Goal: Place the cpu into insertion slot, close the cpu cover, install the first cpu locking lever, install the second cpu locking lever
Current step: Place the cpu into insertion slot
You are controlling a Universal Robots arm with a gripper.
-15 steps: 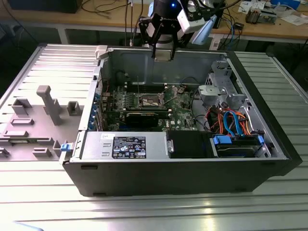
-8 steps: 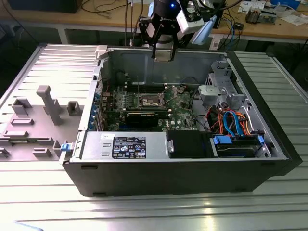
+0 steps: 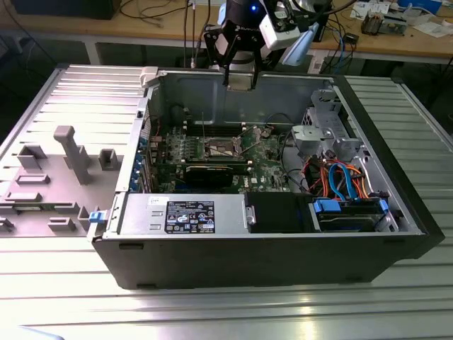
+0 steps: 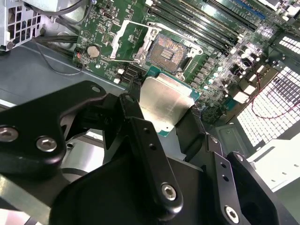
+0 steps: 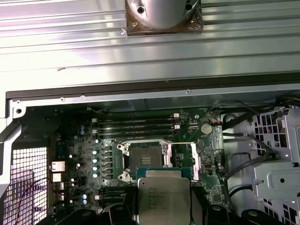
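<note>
The cpu (image 4: pixel 165 104), a flat square chip with a dull silver top, is clamped between the two black fingers (image 4: pixel 134 114), which are closed on its opposite edges. In both wrist views it hangs clear of the green motherboard (image 5: pixel 84 154), and in the first wrist view the cpu (image 5: pixel 163 199) appears just beside the insertion slot (image 5: pixel 146 159), not in it. The insertion slot (image 4: pixel 165 51) is uncovered, with its field of contacts exposed inside the dark rim. The cpu cover (image 4: pixel 127 41), a thin metal frame with a square window, is swung off the slot to one side; in the first wrist view the cpu cover (image 5: pixel 195 161) stands along the slot's edge. Long black memory slots (image 5: pixel 136 126) run on the slot's other side. In the exterior view the arm (image 3: pixel 244 35) reaches down over the far wall of the open computer case (image 3: pixel 269 262), which lies on the ribbed metal tabletop (image 3: pixel 212 312). A grey power supply (image 3: pixel 184 216) sits along the case's near wall.
</note>
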